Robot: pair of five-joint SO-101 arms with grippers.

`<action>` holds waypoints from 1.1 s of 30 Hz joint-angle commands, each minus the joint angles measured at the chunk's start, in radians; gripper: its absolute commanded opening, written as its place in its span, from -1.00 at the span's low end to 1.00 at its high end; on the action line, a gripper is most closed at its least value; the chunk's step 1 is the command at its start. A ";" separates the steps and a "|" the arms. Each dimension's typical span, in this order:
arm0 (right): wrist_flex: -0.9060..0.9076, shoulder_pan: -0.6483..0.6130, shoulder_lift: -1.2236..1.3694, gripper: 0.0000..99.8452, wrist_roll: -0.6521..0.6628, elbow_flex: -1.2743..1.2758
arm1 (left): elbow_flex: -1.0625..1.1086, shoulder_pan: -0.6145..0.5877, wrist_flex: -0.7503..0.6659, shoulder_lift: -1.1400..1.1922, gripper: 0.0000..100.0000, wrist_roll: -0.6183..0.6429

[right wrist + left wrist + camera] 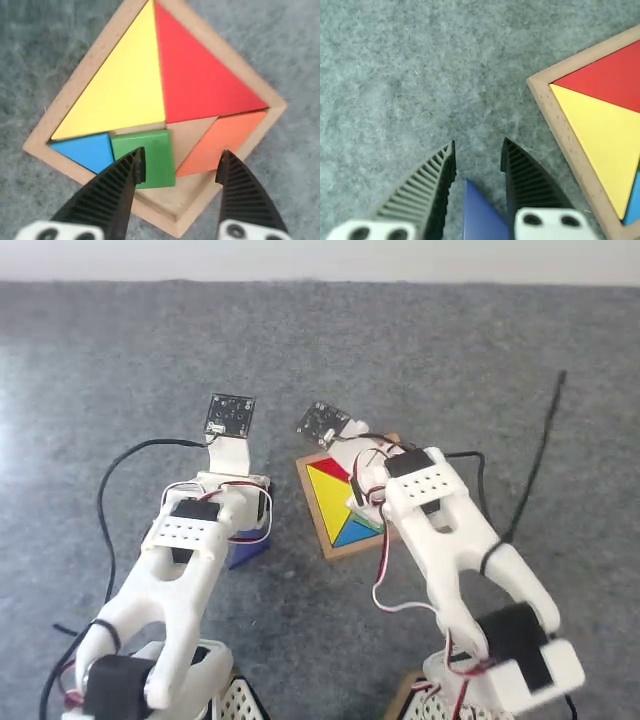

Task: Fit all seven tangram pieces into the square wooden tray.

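Both arms are near the job. The dark blue piece (480, 215) sits on the grey carpet between the left gripper (479, 144) fingers, pointed end running along the fingers toward their tips. Jaws are part open and straddle it. Carpet shows between the piece and one finger, so I judge it's not clamped yet.

The wooden tray (91, 70) is just beside that piece, on the side toward the right arm, so it's a short carry once gripped.

The right gripper (182, 151) hangs over the tray with jaws part open, holding nothing, one finger above the green square (150, 155) and the other by the orange piece (225, 137).

In the tray:
- The yellow triangle (120, 95) and red triangle (200, 80) fill one half.
- The light blue triangle (85, 150) touches the green square.
- Bare wood shows between green and orange and along the near corner.

The dark blue piece is a flat, glossy, sharp-cornered slab.
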 commanded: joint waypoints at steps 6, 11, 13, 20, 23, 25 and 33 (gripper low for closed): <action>-0.025 0.015 -0.266 -0.56 -0.038 0.103 | -0.022 0.002 -0.018 -0.037 -0.70 0.005; -0.111 0.105 -0.268 -0.56 -0.034 0.226 | -0.022 0.002 -0.018 -0.037 -0.70 0.005; -0.143 0.130 -0.251 -0.56 -0.031 0.258 | -0.022 0.002 -0.018 -0.037 -0.70 0.005; -0.197 0.137 -0.162 -0.56 -0.031 0.278 | -0.024 0.002 -0.018 -0.037 -0.70 0.005; -0.226 0.137 -0.116 -0.56 -0.031 0.276 | -0.024 0.002 -0.018 -0.037 -0.70 0.005; -0.229 0.137 -0.090 -0.56 -0.029 0.273 | -0.024 0.002 -0.018 -0.037 -0.70 0.005; -0.229 0.134 -0.077 -0.56 -0.037 0.255 | -0.024 0.002 -0.018 -0.038 -0.70 0.005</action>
